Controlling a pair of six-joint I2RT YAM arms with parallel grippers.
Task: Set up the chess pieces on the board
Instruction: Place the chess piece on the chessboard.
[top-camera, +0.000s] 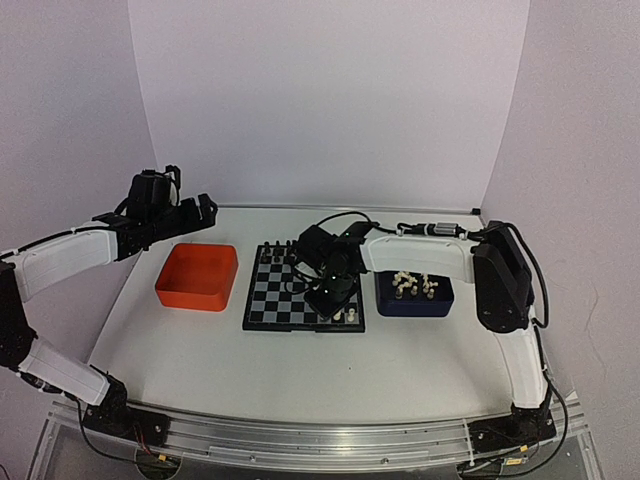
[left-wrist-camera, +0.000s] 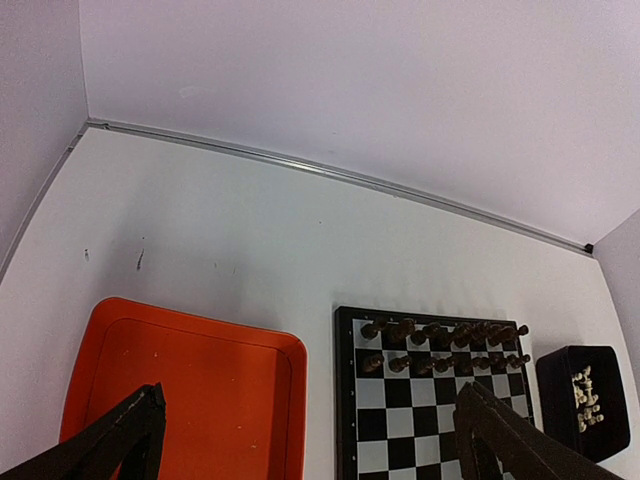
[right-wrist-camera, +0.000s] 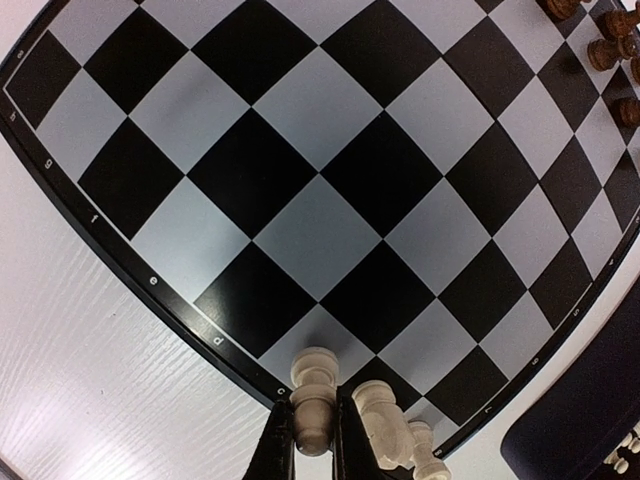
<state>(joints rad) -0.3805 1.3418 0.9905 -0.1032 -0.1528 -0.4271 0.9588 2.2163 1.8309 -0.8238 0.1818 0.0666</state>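
Observation:
The board (top-camera: 280, 300) lies mid-table, with black chessmen (left-wrist-camera: 440, 335) in two rows along its far side. My right gripper (right-wrist-camera: 313, 405) is shut on a cream-white chess piece (right-wrist-camera: 315, 372), held at the light square by the letter c on the board's near edge (right-wrist-camera: 320, 230). Two more cream pieces (right-wrist-camera: 385, 420) stand just to its right in the same row, also seen from above (top-camera: 350, 316). More cream pieces (top-camera: 415, 285) sit in the dark blue tray (top-camera: 440, 305). My left gripper (left-wrist-camera: 308, 400) hangs open and holds nothing, above the orange tray (left-wrist-camera: 200, 380).
The orange tray (top-camera: 197, 277) sits left of the board, and the blue tray (left-wrist-camera: 560, 390) sits right of it. White walls close in the table's back and sides. My right arm (top-camera: 420, 250) reaches over the blue tray to the board.

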